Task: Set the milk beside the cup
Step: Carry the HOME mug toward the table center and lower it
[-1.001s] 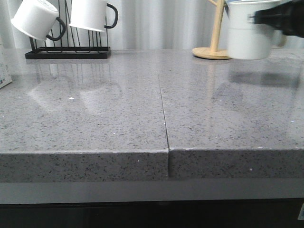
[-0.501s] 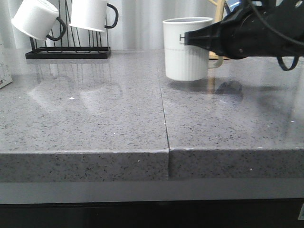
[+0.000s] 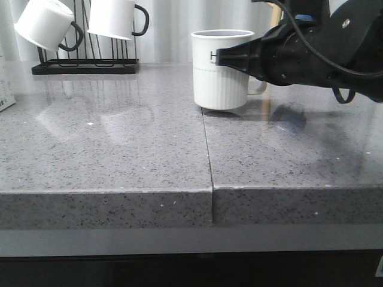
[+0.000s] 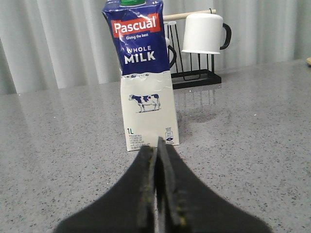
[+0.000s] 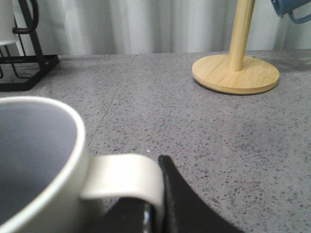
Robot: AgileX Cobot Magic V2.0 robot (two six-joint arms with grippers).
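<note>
The cup, a white ribbed mug with black lettering partly hidden by a finger, is upright at the middle of the grey table, at or just above its surface. My right gripper is shut on the cup's white handle; in the right wrist view the cup's rim shows too. The milk, a tall white carton with a blue "WHOLE MILK" top, stands upright on the table just beyond my left gripper, which is shut, empty and apart from it. The left gripper is out of the front view.
A black rack with white black-handled mugs stands at the back left. A wooden mug stand with a blue mug stands at the back right. A seam runs down the table's middle.
My right gripper has carried the cup from the back right, leftward and down to the middle of the table.
</note>
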